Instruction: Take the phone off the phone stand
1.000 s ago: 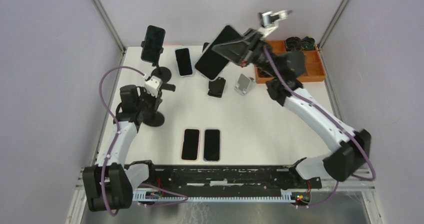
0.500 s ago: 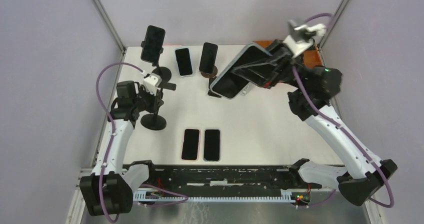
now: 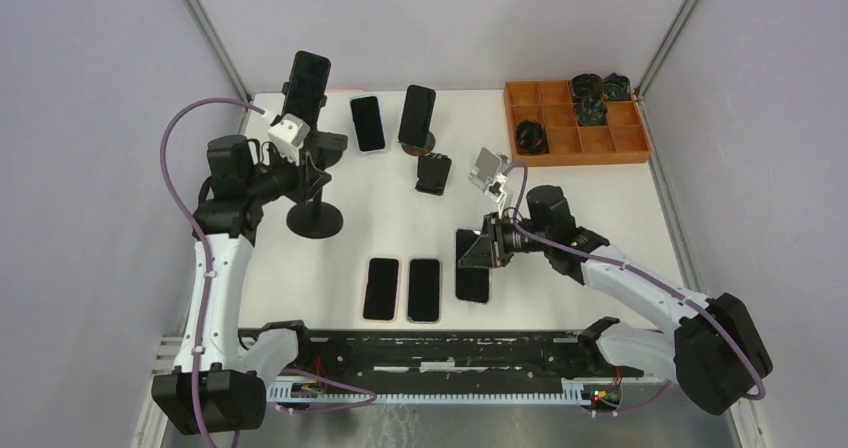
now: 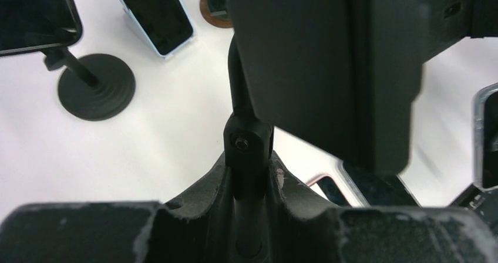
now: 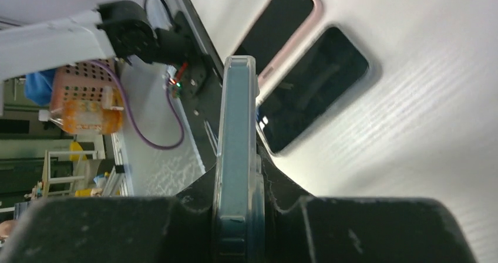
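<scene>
NEAR: phone (image 3: pixel 472 268) is off the phone stand (image 3: pixel 314 219), well apart to the stand's right and nearer side, about flat, long axis near-to-far, just beside two flat phones (image 3: pixel 423 290) | right gripper (image 3: pixel 492 250) clamped across its faces; touchdown cannot be told | FAR: left gripper (image 3: pixel 308 168) closed on the stand's stem | JUDGED: set-down falls to the right arm.
</scene>
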### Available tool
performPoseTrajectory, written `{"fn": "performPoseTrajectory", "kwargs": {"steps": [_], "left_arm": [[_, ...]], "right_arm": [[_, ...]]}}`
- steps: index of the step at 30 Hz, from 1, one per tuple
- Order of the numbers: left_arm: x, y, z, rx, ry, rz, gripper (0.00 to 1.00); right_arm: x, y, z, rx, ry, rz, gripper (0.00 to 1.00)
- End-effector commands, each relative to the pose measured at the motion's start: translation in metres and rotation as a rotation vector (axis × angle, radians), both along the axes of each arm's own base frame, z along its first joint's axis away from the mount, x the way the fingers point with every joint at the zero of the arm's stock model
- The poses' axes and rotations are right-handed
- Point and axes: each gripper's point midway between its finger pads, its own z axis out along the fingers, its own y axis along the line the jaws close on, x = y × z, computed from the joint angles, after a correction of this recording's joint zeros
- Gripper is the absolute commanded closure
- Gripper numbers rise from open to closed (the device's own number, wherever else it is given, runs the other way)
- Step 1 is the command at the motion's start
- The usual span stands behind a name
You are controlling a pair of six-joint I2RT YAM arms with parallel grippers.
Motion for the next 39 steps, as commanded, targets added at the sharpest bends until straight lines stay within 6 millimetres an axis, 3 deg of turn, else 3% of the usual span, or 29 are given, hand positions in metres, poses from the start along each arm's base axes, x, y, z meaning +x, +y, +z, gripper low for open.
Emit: {"fn": "performPoseTrajectory", "kwargs": {"steps": [1, 3, 9, 26, 35, 37, 39], "left_arm": [[-0.013, -0.012, 0.030, -0.056, -0.042, -0.037, 0.98], [-0.014, -0.012, 0.030, -0.053, -0.042, -0.039, 0.98], [-0.016, -0.013, 0.030, -0.056, -0.042, -0.047, 0.98], [-0.015, -0.012, 0.024, -0.047, -0.032, -0.046, 0.98], [-0.015, -0.012, 0.026, -0.049, -0.041, -0.040, 0.98], [-0.016, -0.012, 0.027, -0.048, -0.045, -0.041, 0.98], [-0.016, -0.011, 0.028, -0.046, -0.048, -0.042, 0.98]], "right_arm": [[-0.005, -0.002, -0.025, -0.038, -0.040, 0.075, 1.00], [-0.009, -0.003, -0.044, -0.057, 0.003, 0.090, 1.00], [-0.004, 0.000, -0.065, -0.058, 0.046, 0.059, 1.00], [-0.016, 0.018, -0.098, -0.003, 0.228, 0.013, 1.00], [-0.004, 0.014, -0.123, -0.117, 0.226, -0.044, 1.00], [-0.001, 0.007, -0.134, -0.184, 0.218, -0.076, 0.82], [0.002, 0.000, -0.139, -0.222, 0.202, -0.110, 0.71]]}}
